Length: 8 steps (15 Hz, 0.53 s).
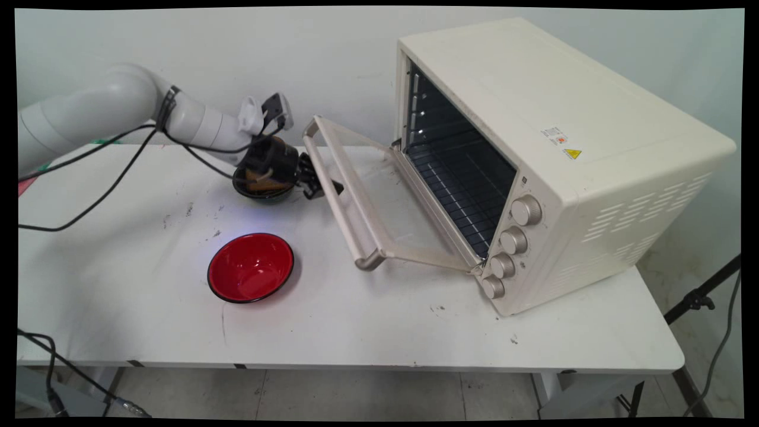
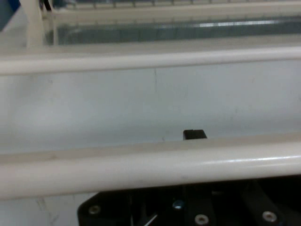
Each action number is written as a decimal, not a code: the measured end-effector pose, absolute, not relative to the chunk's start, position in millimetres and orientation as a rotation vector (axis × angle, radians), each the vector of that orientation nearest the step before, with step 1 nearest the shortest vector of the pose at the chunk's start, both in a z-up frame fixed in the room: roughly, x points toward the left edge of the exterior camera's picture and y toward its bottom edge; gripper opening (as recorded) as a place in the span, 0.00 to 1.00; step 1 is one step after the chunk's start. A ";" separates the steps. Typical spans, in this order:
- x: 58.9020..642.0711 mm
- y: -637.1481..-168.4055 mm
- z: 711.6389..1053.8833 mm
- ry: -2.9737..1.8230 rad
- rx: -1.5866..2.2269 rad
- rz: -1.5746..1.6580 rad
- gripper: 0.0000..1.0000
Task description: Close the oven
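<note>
My black gripper (image 1: 323, 187) is at the far part of the cream handle bar (image 1: 350, 222) of the oven door (image 1: 391, 207). The door hangs partly open from the cream toaster oven (image 1: 563, 136) at the right. In the hand view the handle bar (image 2: 150, 165) crosses right over the gripper (image 2: 194, 135), and a small black tip shows just past it. Beyond that lie the door's glass (image 2: 141, 103) and its far frame (image 2: 150, 59). Inside the oven is a wire rack (image 1: 462, 190) with nothing on it.
A red bowl with a black rim (image 1: 250, 267) stands on the white table (image 1: 385, 332), nearer than the hand. A dark bowl (image 1: 264, 193) holding something brown sits under the wrist, partly hidden. Black cables (image 1: 107, 184) trail over the table's left.
</note>
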<state>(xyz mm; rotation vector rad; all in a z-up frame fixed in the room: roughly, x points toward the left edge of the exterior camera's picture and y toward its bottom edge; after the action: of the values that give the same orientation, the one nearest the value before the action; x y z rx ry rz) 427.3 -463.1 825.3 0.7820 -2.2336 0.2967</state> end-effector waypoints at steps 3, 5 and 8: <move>422.0 -473.4 846.2 -2.207 0.780 0.312 0.00; 416.1 -481.5 860.4 -2.185 0.775 0.321 0.00; 405.1 -494.3 883.0 -2.144 0.763 0.334 0.00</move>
<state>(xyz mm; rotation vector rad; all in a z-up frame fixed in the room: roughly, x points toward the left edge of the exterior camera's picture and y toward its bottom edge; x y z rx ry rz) 405.1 -494.3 883.0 0.7628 -2.1443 0.3343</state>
